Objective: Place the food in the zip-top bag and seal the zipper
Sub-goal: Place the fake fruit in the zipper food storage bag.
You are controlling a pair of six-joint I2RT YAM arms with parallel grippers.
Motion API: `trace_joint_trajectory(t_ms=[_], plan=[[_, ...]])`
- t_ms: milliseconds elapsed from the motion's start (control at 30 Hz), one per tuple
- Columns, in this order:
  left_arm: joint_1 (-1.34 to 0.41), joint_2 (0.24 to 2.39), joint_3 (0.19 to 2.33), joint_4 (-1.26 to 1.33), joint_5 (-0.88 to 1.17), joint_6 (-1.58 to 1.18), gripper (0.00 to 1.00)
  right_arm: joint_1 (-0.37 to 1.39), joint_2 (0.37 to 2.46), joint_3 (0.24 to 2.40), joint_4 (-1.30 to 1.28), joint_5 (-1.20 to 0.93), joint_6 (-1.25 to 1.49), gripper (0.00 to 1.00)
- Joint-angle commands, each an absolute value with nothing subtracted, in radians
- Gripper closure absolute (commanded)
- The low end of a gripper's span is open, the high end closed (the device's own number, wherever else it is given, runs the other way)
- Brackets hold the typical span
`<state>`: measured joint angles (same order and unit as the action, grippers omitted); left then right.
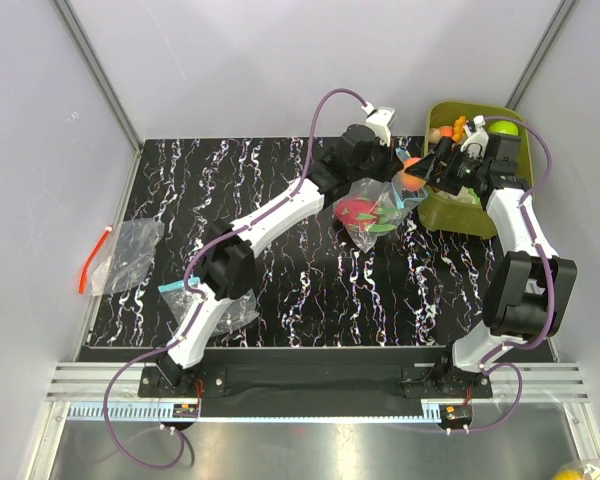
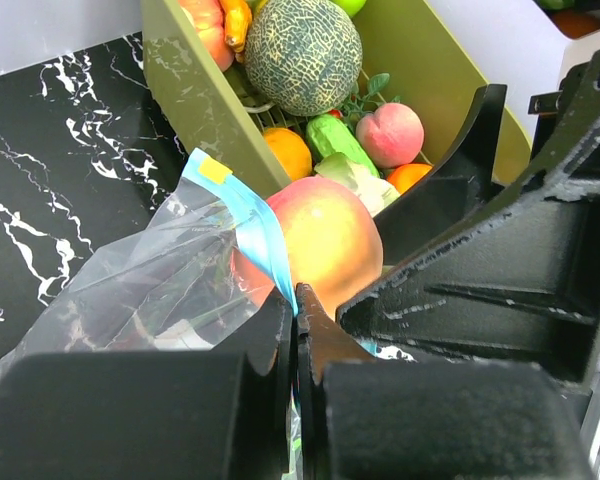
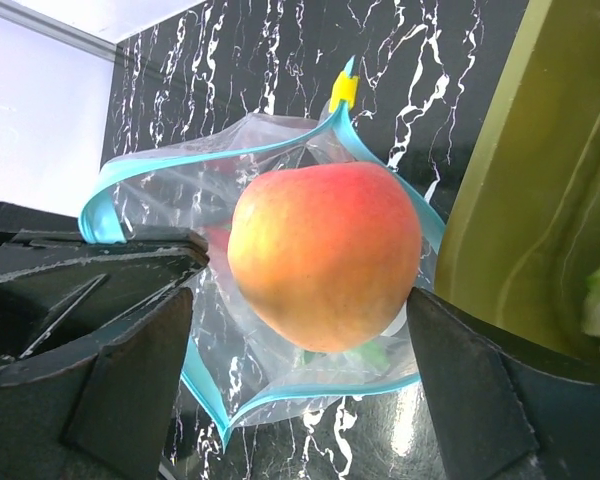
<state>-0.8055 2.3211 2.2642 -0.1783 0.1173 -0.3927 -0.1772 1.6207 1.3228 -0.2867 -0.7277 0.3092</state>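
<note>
The zip-top bag (image 1: 372, 218) hangs above the table beside the tub, a red and green toy food (image 1: 358, 212) showing inside it. My left gripper (image 2: 296, 300) is shut on the zipper (image 2: 255, 225), pinching the blue-green strip at one side of the mouth. The mouth (image 3: 140, 175) gapes wide in the right wrist view. A peach-orange toy fruit (image 3: 325, 255) sits in that mouth, between the fingers of my right gripper (image 3: 300, 295). Those jaws stand open, with a clear gap on the fruit's left and the right finger (image 3: 450, 370) just at its skin.
An olive-green tub (image 1: 460, 215) with a melon (image 2: 302, 52) and several more toy foods stands right against the bag. A clear bag with an orange-red strip (image 1: 130, 255) lies at the table's left edge. Another clear bag (image 1: 230, 310) lies by the left arm's base.
</note>
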Motion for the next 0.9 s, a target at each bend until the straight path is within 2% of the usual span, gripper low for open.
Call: trace_joint_trajectory(t_ms=[0, 233, 433, 567, 600, 733, 867], plan=[[-0.810, 2.217, 2.275, -0.117, 0.110, -0.387, 1.00, -0.170, 1.579, 1.368, -0.279, -0.716, 0.305, 0.10], [-0.808, 2.171, 2.223, -0.130, 0.064, -0.387, 1.00, -0.170, 1.560, 1.365, -0.276, -0.727, 0.318, 0.21], [-0.807, 2.137, 2.188, -0.155, 0.020, -0.376, 1.00, -0.170, 1.528, 1.362, -0.295, -0.704, 0.319, 0.22], [-0.802, 2.103, 2.142, -0.158, 0.005, -0.385, 1.00, -0.169, 1.532, 1.362, -0.281, -0.741, 0.333, 0.43], [-0.799, 2.099, 2.132, -0.160, 0.005, -0.385, 1.00, -0.169, 1.534, 1.364, -0.276, -0.768, 0.337, 0.55], [-0.790, 2.080, 2.125, -0.170, 0.015, -0.400, 1.00, -0.079, 1.580, 1.408, -0.366, -0.753, 0.266, 0.67], [-0.785, 2.069, 2.120, -0.198, 0.015, -0.408, 1.00, -0.023, 1.617, 1.465, -0.474, -0.687, 0.224, 0.69]])
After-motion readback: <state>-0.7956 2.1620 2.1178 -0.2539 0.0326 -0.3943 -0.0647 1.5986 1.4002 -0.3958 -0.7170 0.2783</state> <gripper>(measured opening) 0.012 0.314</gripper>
